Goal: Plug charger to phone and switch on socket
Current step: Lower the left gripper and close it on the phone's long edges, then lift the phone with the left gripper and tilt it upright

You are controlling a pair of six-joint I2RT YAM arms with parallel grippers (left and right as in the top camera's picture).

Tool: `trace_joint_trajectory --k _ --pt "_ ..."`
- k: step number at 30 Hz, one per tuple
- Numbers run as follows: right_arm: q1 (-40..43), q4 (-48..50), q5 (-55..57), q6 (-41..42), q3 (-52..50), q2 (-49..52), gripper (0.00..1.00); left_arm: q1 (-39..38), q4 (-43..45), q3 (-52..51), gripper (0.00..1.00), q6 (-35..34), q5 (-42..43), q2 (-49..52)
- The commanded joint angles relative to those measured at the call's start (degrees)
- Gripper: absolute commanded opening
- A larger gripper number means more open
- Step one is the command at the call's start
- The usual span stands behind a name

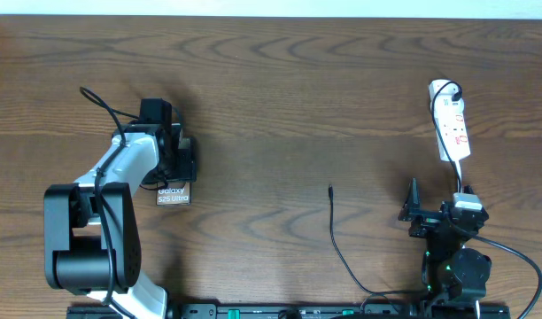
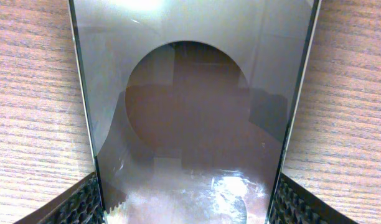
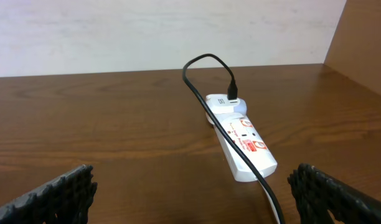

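Overhead, the wooden table [image 1: 271, 89] carried two arms, one phone, one charger and one socket.

At the left, the left gripper [image 1: 175, 168] stood over the phone [image 1: 172, 195], so that only the end with the white "Galaxy" lettering stuck out toward the near edge. The left wrist view gave what the overhead hid. The glossy slab with its large round circle ran between the two pads [image 2: 84, 202], which lay against its two long edges in a fairly wide hold. The phone had table on both sides.

Near the middle, well apart from the phone, the charger [image 1: 342, 248] lay loose. Its small tip pointed to the far side and its thin black cable curved back to the near edge.

At the right, the socket [image 1: 450, 124] lay at the far side, lengthwise toward the right arm. The right gripper [image 3: 193, 180] faced it from a little way off, its fingers spread to the full and nothing between them. Only the right wrist view showed the red markings plainly, and a black lead [image 3: 203, 62] plugged into a white block at the socket's far end. Whether that lead was the charger's own cable could not be told.
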State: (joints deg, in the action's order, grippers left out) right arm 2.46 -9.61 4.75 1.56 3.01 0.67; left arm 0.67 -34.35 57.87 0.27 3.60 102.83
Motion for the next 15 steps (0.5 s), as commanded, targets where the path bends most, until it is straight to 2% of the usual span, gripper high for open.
trace_joint_trajectory --k 1,7,10,15 --pt "0.5 -0.1 0.5 0.8 -0.2 -0.3 0.99 0.3 -0.2 -1.9 0.58 0.1 2.0 1.6" --pt "0.5 -0.1 0.5 0.8 -0.2 -0.3 0.99 0.3 -0.2 -1.9 0.57 0.1 2.0 1.6" --pt "0.5 -0.1 0.5 0.7 -0.2 -0.3 0.99 0.3 -0.2 -1.9 0.45 0.1 2.0 1.6" --pt "0.5 -0.1 0.5 0.8 -0.2 -0.3 0.99 0.3 0.0 -1.9 0.11 0.1 2.0 1.6"
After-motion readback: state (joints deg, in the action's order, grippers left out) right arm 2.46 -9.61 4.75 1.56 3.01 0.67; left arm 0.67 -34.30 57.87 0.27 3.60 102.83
